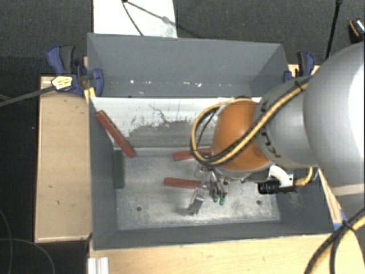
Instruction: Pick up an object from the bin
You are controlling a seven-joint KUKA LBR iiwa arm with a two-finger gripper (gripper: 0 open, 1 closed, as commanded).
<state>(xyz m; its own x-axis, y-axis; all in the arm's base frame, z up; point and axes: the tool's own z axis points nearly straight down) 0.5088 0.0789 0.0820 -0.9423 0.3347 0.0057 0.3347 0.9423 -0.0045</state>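
Risk sits closest at the gripper (pixel 199 202) itself: it hangs low over the bin floor (pixel 148 210) toward the front, under the orange wrist cover (pixel 236 138). From my screen I cannot tell whether it is open or closed, nor whether anything is in it. Just beside it, to its left, a short reddish-brown stick (pixel 181 182) lies flat on the floor; that looks to me the likeliest thing to take. Being thin and flat on metal, it could skid away or tip out of a shallow pinch, and a descent pressed too far could grind the tool on the floor. A little farther back a second reddish-brown stick (pixel 185 156) lies with its right end behind the looped cables (pixel 195 135), which might brush and shift it. Well apart, at the left wall, are a dark green block (pixel 118 167) and a longer stick (pixel 115 133) leaning on the slope; a reach there would risk the arm striking the bin's side.
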